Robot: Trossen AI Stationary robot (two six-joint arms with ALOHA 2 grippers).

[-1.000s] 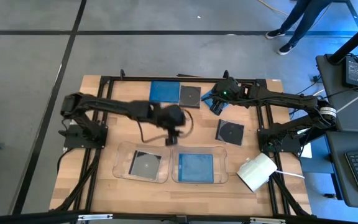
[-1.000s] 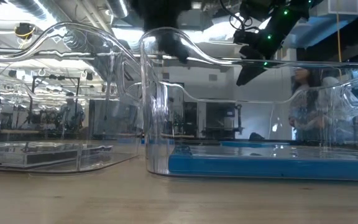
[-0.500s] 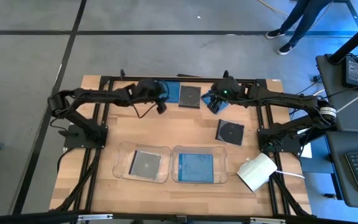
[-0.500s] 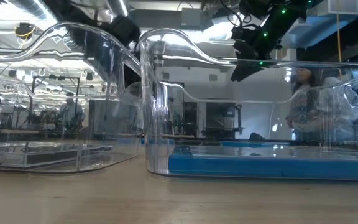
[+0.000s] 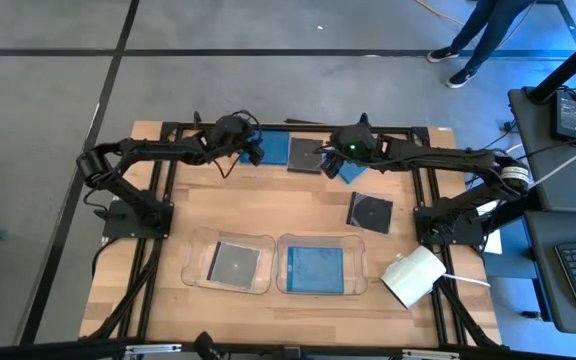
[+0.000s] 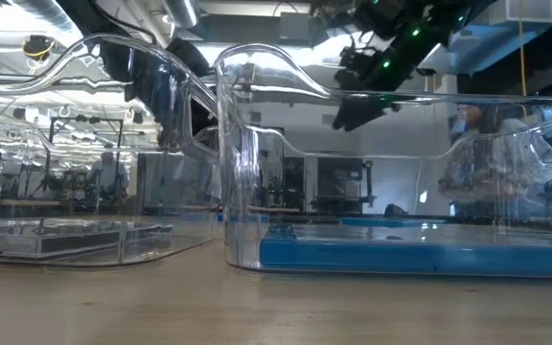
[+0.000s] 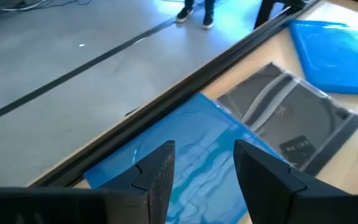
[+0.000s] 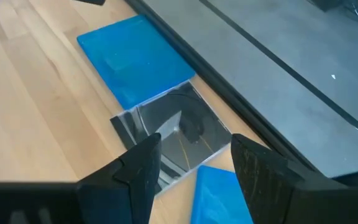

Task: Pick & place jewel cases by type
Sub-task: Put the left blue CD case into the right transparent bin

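Along the table's far edge lie a blue jewel case (image 5: 271,148), a black one (image 5: 305,155) and a second blue one (image 5: 350,169), all flat on the wood. A further black case (image 5: 370,212) lies nearer the middle right. My left gripper (image 5: 255,150) stands open above the first blue case (image 7: 185,155), both fingers over it, not touching. My right gripper (image 5: 326,160) is open over the gap between the black case (image 8: 173,134) and the second blue case (image 8: 222,193). In the low view it (image 6: 353,113) hangs high behind the trays.
Two clear shallow trays stand near the front edge: the left one (image 5: 196,262) holds a black case, the right one (image 5: 360,270) a blue case. A white box (image 5: 413,277) lies at the front right. A person's legs (image 5: 473,40) show beyond the far edge.
My left gripper has swung from above the trays at mid-table toward the far edge and left, sinking and rolling, and now stands over the far blue case. My right gripper has shifted a little toward the table's left and tipped. No case has moved.
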